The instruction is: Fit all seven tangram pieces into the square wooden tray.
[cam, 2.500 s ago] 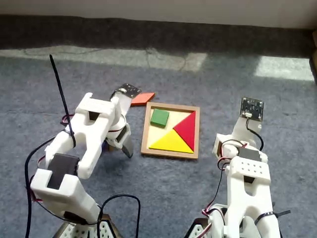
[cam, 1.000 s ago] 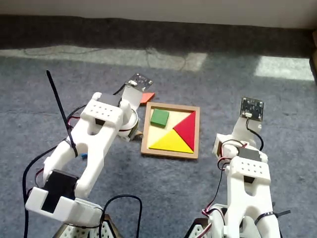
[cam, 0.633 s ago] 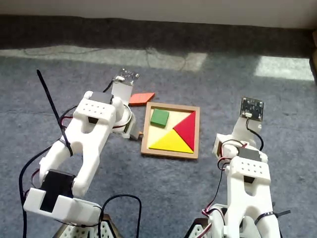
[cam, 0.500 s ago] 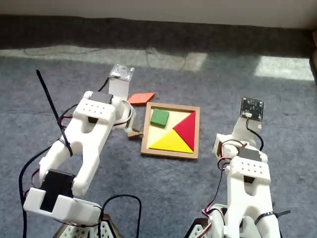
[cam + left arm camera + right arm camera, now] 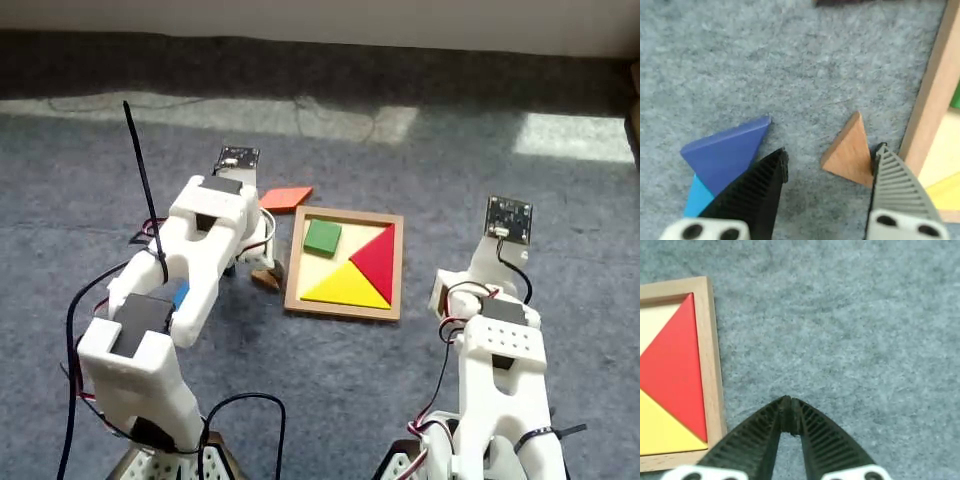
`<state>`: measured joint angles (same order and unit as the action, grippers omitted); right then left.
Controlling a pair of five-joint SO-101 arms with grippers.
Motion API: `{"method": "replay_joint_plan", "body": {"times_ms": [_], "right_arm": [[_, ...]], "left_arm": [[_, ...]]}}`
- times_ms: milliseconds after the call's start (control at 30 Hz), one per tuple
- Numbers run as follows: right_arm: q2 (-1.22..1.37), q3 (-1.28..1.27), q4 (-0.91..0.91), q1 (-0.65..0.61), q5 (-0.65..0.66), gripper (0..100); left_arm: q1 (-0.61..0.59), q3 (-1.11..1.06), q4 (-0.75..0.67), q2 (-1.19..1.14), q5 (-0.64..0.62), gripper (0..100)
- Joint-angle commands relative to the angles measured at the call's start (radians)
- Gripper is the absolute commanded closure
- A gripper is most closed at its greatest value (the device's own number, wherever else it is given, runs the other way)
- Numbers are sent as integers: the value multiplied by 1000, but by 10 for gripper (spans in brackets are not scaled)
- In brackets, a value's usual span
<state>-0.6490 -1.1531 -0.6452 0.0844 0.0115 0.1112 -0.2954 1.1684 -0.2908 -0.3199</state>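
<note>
The square wooden tray lies on the carpet and holds a green square, a red triangle and a yellow triangle. A small brown triangle lies just outside the tray's rim. My left gripper is open and straddles this triangle, one finger touching its tray side. A dark blue triangle and a light blue piece lie beside the other finger. An orange parallelogram sits beyond the tray's far left corner. My right gripper is shut over bare carpet beside the tray.
Grey carpet covers the whole work area. The left arm hangs over the pieces left of the tray. The right arm stands to the tray's right. A black cable tie sticks up from the left arm.
The left arm has shifted about over the carpet left of the tray, and the brown triangle now shows by the tray's left edge. The right arm and tray pieces are unchanged.
</note>
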Motion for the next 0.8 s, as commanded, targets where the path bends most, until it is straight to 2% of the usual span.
{"method": "replay_joint_plan", "body": {"times_ms": [0,300,500,767], "right_arm": [[-33,1,15,10,-2,989],[-33,2,15,10,-2,989],[-33,2,15,12,-2,989],[-33,2,15,12,-2,989]], "left_arm": [[-7,31,57,2,2,723],[58,39,57,-8,-3,726],[71,39,5,-8,2,817],[102,31,8,-8,57,827]]}}
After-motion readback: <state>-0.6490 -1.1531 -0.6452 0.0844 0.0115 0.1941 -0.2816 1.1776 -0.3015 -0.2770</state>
